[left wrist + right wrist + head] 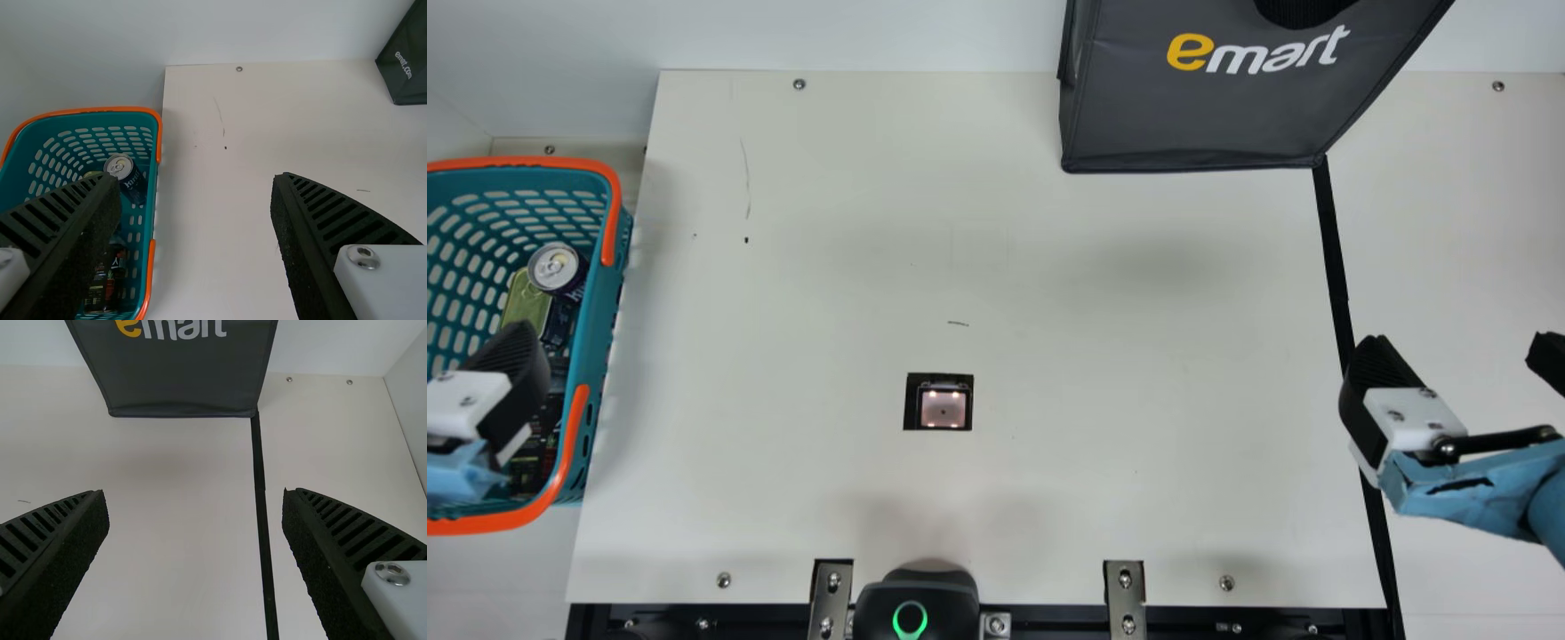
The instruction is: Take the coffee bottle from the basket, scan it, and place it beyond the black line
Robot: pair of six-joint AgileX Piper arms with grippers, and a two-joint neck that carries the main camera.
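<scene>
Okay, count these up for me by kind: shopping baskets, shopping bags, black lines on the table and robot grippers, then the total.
Shopping basket: 1
Shopping bag: 1
Black line: 1
Robot grippers: 2
Total: 5

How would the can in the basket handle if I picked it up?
The can looks like smooth metal, so it may slip in a loose grip. Its lid seems sealed, so it's probably full and fairly heavy. Being round, it could roll if knocked over.

One basket (602, 329), one can (557, 266), one green tin (526, 300), dark items (107, 283) hard to count, one bag (1192, 120), one scanner (943, 409), one black line (1335, 258)
</scene>
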